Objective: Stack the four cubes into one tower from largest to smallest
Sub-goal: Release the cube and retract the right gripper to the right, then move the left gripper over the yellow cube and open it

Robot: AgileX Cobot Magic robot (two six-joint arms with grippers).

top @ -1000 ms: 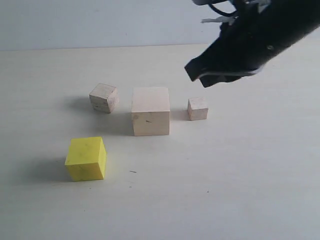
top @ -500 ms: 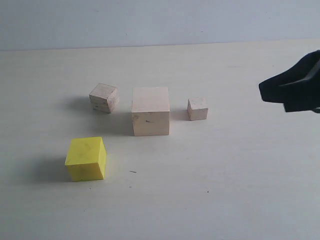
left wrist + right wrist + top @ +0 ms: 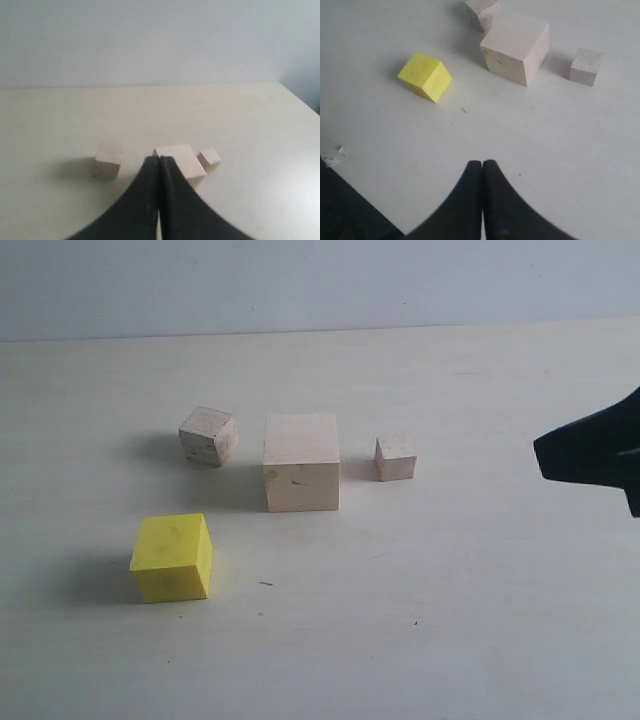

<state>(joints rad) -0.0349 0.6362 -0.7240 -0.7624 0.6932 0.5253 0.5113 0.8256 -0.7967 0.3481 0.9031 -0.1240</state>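
A pale cream tabletop (image 3: 450,620) runs back to a plain grey wall (image 3: 300,285). The 4 cubes sit apart on it, none stacked: large pale wood cube (image 3: 301,462) central, grainy wood cube (image 3: 208,435) just left of it, tiny pale wood cube (image 3: 396,457) just right, yellow cube (image 3: 172,558) nearer the camera and left. My right gripper (image 3: 545,448) hangs well right of the large pale wood cube, jaws pressed together, empty. My left gripper (image 3: 159,161) points toward that cube, jaws together, empty.
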